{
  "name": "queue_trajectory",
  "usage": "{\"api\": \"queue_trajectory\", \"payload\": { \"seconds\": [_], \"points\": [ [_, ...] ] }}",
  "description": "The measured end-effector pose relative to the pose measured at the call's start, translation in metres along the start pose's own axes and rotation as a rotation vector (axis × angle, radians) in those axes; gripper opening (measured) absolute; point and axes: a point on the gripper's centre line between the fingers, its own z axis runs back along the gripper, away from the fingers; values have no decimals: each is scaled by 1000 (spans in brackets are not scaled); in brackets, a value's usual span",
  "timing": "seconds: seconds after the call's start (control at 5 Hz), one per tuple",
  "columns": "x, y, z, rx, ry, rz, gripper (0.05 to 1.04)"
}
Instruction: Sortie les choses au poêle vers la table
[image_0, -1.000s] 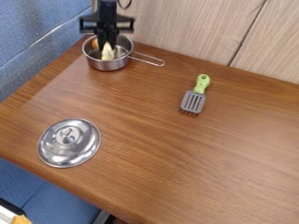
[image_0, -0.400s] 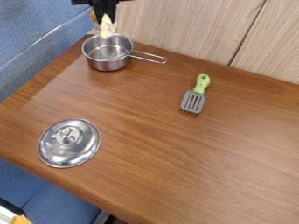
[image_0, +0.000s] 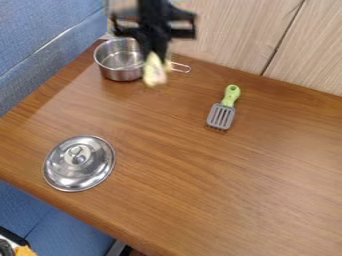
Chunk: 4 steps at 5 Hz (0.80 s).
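We look down on a brown wooden table (image_0: 200, 170) that spreads across most of the frame. Pale wood panelling (image_0: 234, 30) stands behind it along the top, and blue fabric (image_0: 40, 30) runs down the upper left, with more of it below the table's edge at lower left.

We see the black gripper (image_0: 156, 54) at the top, a little left of centre, hanging over the right side of the steel saucepan (image_0: 120, 74). The pan sits upright on the table in the upper left of the frame, its wire handle pointing right. At lower left we find a shiny round lid (image_0: 90, 172) lying on the table, knob up. Right of centre, in the upper half, lies a spatula (image_0: 220, 117) — green handle towards the top, grey slotted head towards us.

The smallest of the table's things is a pale yellow piece (image_0: 154, 72), clenched in the gripper's tips and hanging in front of the pan's handle — it is blurred, so perhaps we are looking at some kind of toy food.
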Motion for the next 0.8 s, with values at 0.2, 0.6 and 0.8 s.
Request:
{"api": "queue_trajectory", "payload": {
  "seconds": [0.2,0.6,0.8],
  "points": [
    [-19,-39,-6,-30,20,-109,106],
    [-39,-106,-47,-66,105,-286,106],
    [-43,-122,-69,-111,163,-323,106]
  ]
}}
